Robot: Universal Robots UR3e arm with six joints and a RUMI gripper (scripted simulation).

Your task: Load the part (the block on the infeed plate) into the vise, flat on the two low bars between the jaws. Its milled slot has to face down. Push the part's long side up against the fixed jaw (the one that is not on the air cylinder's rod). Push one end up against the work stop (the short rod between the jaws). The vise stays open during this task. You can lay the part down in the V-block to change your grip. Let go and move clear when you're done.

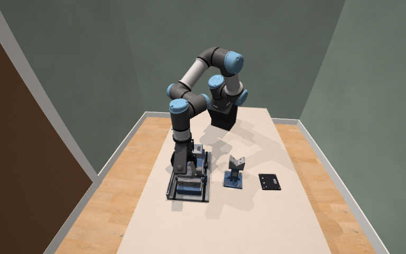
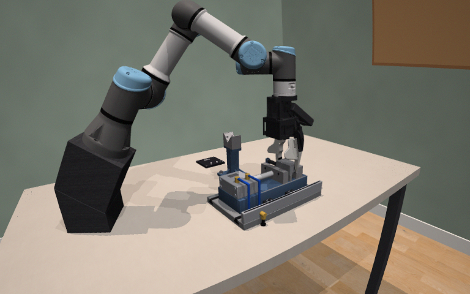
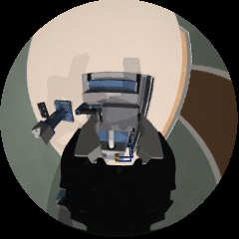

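The grey part point(image 2: 286, 166) point(image 3: 119, 117) lies level between the jaws of the open vise. Its long side is close against the fixed jaw point(image 1: 189, 182) point(image 3: 110, 97); no gap shows in the wrist view. The moving jaw point(image 2: 273, 172) is on the rod side. The work stop point(image 2: 272, 162) point(image 3: 91, 109) reaches toward one end of the part; whether they touch cannot be told. My gripper point(image 2: 288, 163) point(image 3: 119, 113) points straight down over the part, a pale finger at each end, open only slightly wider than the part. The slot is not visible, and the underside and bars are hidden.
The V-block point(image 1: 237, 163) point(image 2: 232, 141) point(image 3: 44, 132) stands empty on its blue post beside the vise. The black infeed plate point(image 1: 269, 182) point(image 2: 210, 162) lies beyond it with no block on it. A grey rail point(image 2: 282, 204) and blue air hoses point(image 2: 248, 193) run along the vise's other side.
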